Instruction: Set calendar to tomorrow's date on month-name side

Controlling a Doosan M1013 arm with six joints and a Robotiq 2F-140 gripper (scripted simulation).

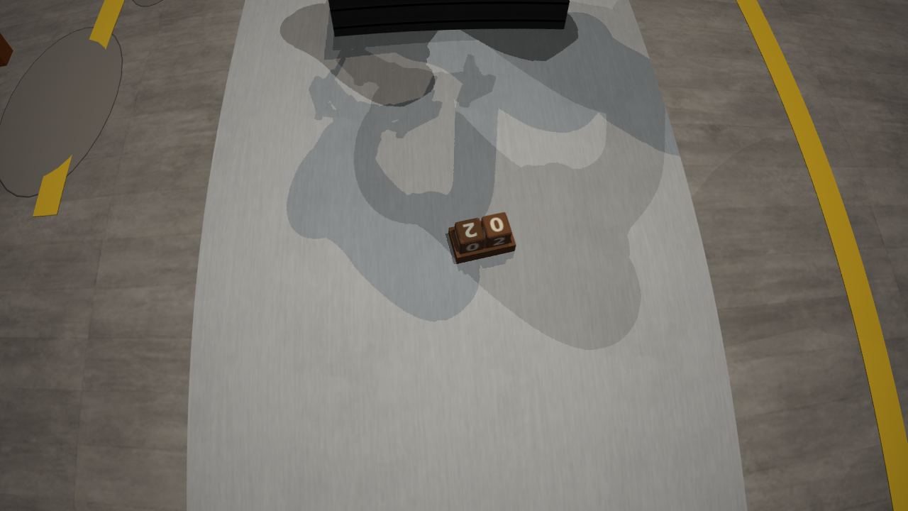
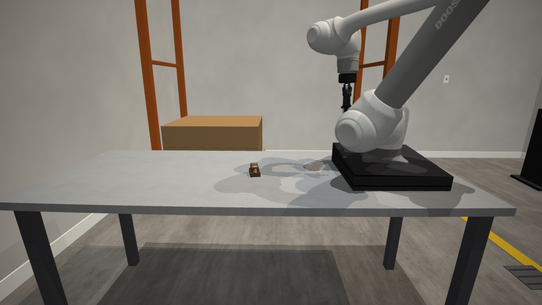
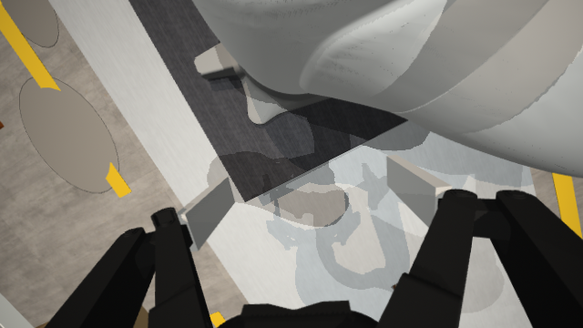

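Observation:
The wooden tray (image 1: 485, 255) (image 2: 255, 175) stands flat on the table. Two brown cubes sit in it side by side. In the top view the left cube (image 1: 469, 230) has a 2 on top, looking upside down, and a 0 on its near side. The right cube (image 1: 496, 225) (image 2: 254, 170) has a 0 on top and a 2 on its near side; the exterior view shows a 4 on its end. No month's name is readable. My gripper (image 2: 345, 110) (image 3: 305, 180) is wide open and empty, high above the table near the robot's base, away from the tray.
The black base block (image 1: 449, 15) (image 2: 401, 182) (image 3: 246, 182) carries the arm at one end of the table (image 1: 444, 413) (image 2: 113, 178). Cardboard boxes (image 2: 211, 136) and orange rack posts (image 2: 145, 76) stand beyond the table. Arm shadows fall around the tray.

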